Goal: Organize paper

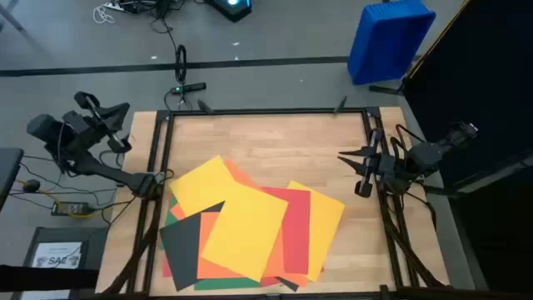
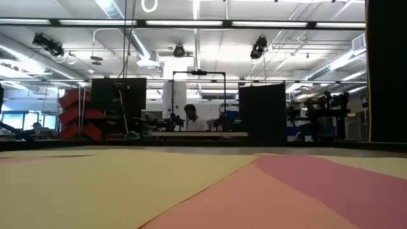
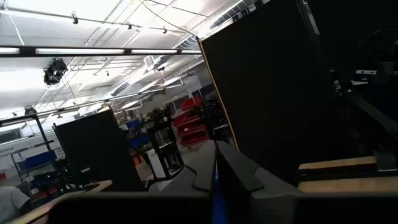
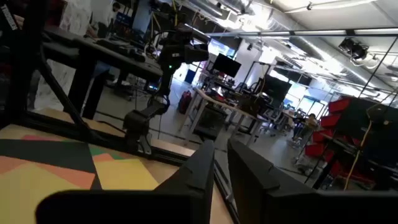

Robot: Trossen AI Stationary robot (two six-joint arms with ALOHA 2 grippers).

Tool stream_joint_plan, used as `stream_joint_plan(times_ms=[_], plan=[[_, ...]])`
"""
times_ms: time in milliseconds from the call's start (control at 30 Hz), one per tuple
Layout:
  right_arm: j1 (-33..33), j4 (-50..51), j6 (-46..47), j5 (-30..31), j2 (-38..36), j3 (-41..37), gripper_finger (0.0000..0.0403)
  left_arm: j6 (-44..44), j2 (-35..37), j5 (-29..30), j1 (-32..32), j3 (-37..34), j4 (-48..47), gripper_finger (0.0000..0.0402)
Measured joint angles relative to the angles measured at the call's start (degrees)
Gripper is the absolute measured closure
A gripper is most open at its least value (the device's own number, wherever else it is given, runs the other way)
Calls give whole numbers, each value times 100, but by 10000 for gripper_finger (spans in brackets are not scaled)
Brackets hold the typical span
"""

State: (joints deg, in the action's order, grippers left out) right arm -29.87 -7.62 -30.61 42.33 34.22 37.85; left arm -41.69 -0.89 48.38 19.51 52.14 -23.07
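Note:
The paper lies in a loose overlapping pile on the near half of the wooden table. A yellow sheet (image 1: 246,229) is on top, with more yellow (image 1: 208,183) (image 1: 325,221), red (image 1: 296,225), black (image 1: 183,242), orange (image 1: 212,267) and green (image 1: 221,285) sheets under and around it. The low view looks across the yellow (image 2: 95,184) and red (image 2: 286,197) sheets. My left gripper (image 1: 125,127) (image 3: 214,168) is shut and empty beyond the table's left edge. My right gripper (image 1: 356,171) (image 4: 221,165) is shut and empty above the table's right edge. It points level across the table.
A black frame (image 1: 266,112) runs round the table. Bare wood (image 1: 275,146) shows on the far half. A blue bin (image 1: 387,37) stands on the floor beyond the far right corner. A small white printed sheet (image 1: 57,254) lies left of the table. A person (image 2: 191,117) sits far behind.

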Motion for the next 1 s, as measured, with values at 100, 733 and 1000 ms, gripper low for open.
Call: stream_joint_plan(times_ms=[100,733,1000], plan=[[-1,0,0,-1,1,0,378,0,-2,0,2,0,0,401],[-1,0,0,-1,0,0,362,0,-2,1,1,0,2,401],[-2,0,0,0,2,0,372,0,-2,0,0,0,0,401]])
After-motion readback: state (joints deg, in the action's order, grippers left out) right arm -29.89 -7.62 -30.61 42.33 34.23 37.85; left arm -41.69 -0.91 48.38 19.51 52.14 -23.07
